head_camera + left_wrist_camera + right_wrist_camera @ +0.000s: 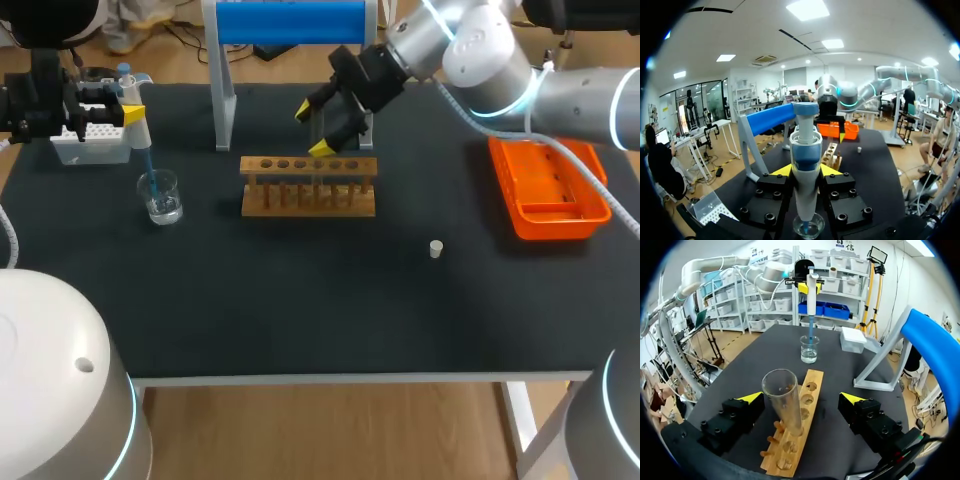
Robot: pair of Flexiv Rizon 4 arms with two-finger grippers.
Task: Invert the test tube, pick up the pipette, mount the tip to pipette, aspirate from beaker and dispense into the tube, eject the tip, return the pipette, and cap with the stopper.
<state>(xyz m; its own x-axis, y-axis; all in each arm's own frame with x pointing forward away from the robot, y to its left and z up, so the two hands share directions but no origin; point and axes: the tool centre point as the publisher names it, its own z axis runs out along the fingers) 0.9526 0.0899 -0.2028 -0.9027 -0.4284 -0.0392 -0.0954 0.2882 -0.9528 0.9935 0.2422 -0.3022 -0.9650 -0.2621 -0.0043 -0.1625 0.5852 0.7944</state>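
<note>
While the left gripper is closed tight on the white and blue plastic pipette, its two yellow tips press the pipette from both sides. Any print on the pipette is too small to read. Straight under this gripper stands the small clear glass beaker with a little clear water in it. The thin blue pipette tip dips down into the beaker. From the left wrist, the pipette hides a part of the beaker and all of the tip.

The right gripper is open wide and holds nothing. The clear glass test tube stands between its fingers, mouth up, touching neither one. The tube's bottom end is hidden in a hole of the long wooden rack under this gripper. Whether anything is inside the tube cannot be told.

The little white stopper sits on the black table, well apart from both grippers. The orange plastic tray lies near the right arm.
</note>
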